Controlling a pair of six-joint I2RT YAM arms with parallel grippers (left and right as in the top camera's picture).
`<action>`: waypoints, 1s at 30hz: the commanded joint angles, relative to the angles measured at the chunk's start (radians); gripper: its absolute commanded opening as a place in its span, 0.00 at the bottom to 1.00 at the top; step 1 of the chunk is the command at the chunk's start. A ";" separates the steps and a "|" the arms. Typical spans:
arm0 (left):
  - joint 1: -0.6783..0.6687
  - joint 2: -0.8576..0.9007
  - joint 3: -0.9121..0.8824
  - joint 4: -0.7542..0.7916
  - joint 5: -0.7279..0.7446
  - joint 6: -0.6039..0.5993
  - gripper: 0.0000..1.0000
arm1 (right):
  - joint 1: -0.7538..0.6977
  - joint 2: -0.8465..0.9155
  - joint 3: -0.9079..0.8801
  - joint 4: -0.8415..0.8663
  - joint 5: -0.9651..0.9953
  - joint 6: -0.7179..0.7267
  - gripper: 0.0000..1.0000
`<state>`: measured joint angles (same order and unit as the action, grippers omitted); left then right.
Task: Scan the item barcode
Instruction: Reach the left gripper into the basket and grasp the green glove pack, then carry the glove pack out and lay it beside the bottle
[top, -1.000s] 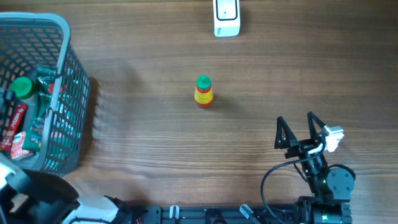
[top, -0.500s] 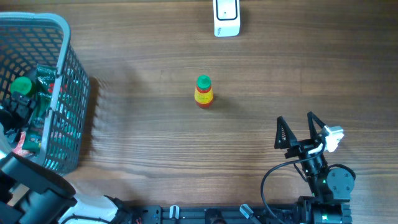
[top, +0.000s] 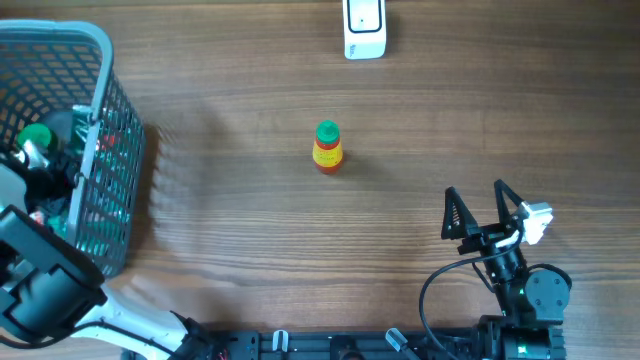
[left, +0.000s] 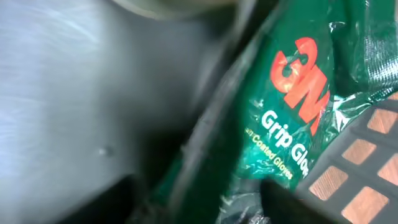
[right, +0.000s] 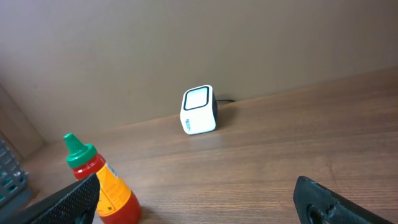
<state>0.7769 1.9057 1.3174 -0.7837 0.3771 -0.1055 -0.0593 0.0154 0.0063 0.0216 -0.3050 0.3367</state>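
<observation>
Our left claw (top: 48, 165) is down in the grey mesh basket (top: 60, 28) at the left edge, presumably to fetch something scannable. That claw is partly open; we cannot tell whether it is closing. Our right claw (top: 476, 192) gapes wide.

Mock shop checkout: wire basket (top: 120, 150), barcode scanner (top: 364, 28) (wooden tabletop (top: 250, 230)).

You are looking at a small sauce bottle (top: 327, 147) with a green cap and a red and yellow body, standing upright near the middle of the worktop (top: 230, 230). The white barcode scanner (top: 364, 28) is sitting at the far edge, well apart from it. A green 3M Grip gloves packet (left: 292, 118) is lying crumpled inside the grey mesh basket (top: 110, 90).
</observation>
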 joint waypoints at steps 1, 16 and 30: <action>-0.020 0.010 -0.005 -0.016 0.061 0.031 0.04 | 0.005 -0.008 -0.001 0.002 0.014 0.006 1.00; -0.019 -0.249 0.500 -0.343 0.061 -0.045 0.04 | 0.005 -0.008 -0.001 0.002 0.014 0.007 1.00; -0.109 -0.754 0.523 -0.246 0.314 -0.303 0.04 | 0.005 -0.008 -0.001 0.002 0.014 0.007 1.00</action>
<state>0.7387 1.2022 1.8286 -1.0103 0.5930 -0.3649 -0.0593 0.0154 0.0063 0.0216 -0.3054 0.3367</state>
